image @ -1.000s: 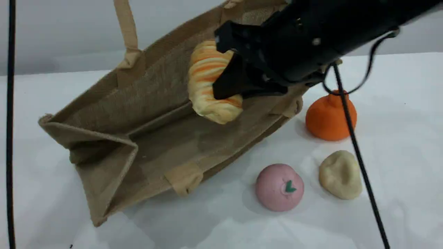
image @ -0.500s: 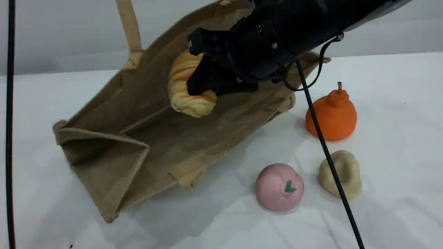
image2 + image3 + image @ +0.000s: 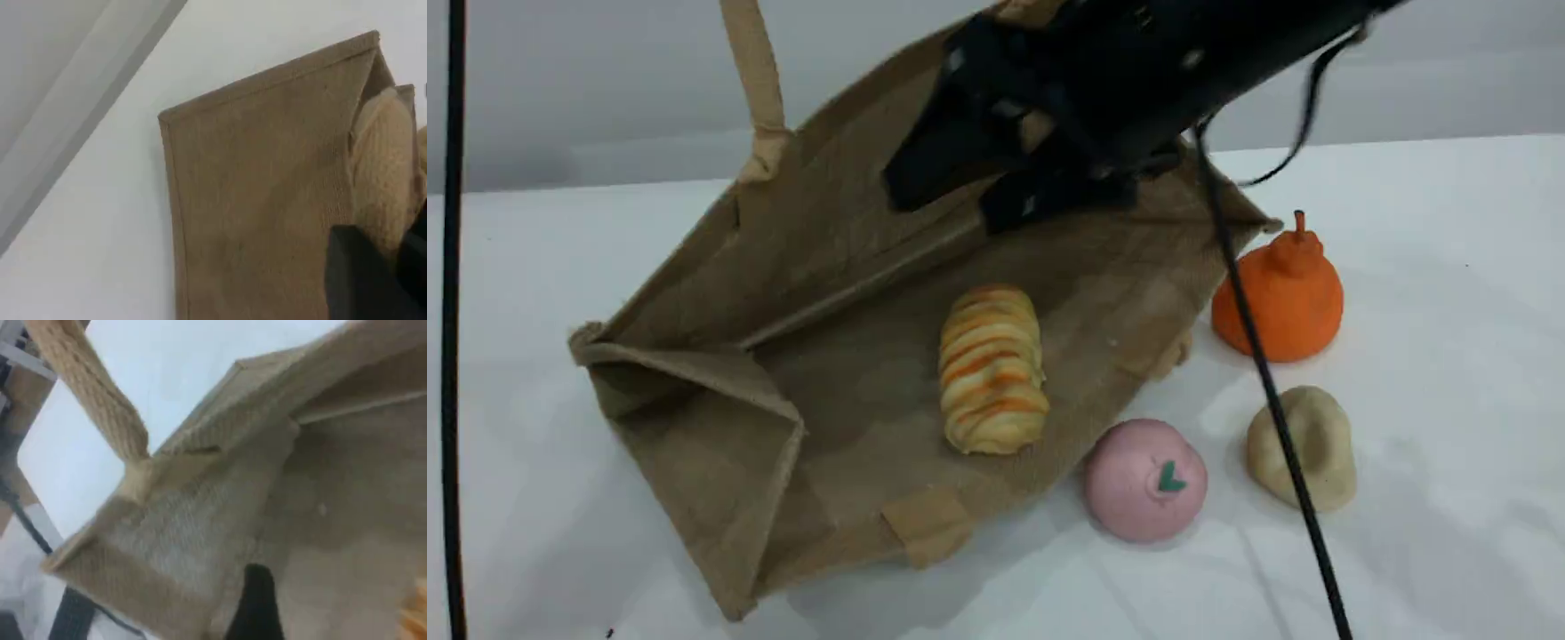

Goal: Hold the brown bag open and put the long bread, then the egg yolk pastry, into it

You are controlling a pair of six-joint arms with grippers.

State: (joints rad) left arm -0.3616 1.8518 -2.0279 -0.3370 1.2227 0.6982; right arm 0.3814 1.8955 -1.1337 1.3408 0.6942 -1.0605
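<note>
The brown bag (image 3: 818,267) lies on its side with its mouth facing the camera, one handle (image 3: 754,80) pulled taut up past the top edge. In the left wrist view my left gripper (image 3: 390,267) is shut on that beige handle (image 3: 387,173), above the bag's outer wall (image 3: 267,200). The long bread (image 3: 991,369) lies inside on the bag's lower wall. Just above it my right gripper (image 3: 978,191) hangs open inside the mouth, holding nothing. Its fingertip (image 3: 253,603) faces the bag's inner wall (image 3: 333,520). The egg yolk pastry (image 3: 1303,444) rests on the table to the bag's right.
A pink ball (image 3: 1145,480) with a green mark touches the bag's front edge. An orange pear-shaped fruit (image 3: 1279,298) stands behind the pastry. A black cable (image 3: 1263,356) hangs from the right arm across them. A black pole (image 3: 454,320) runs down the far left.
My right gripper opened and let go of the long bread, which dropped onto the bag's lower wall. The gripper rose slightly; the bag's lower side spread toward the pink ball.
</note>
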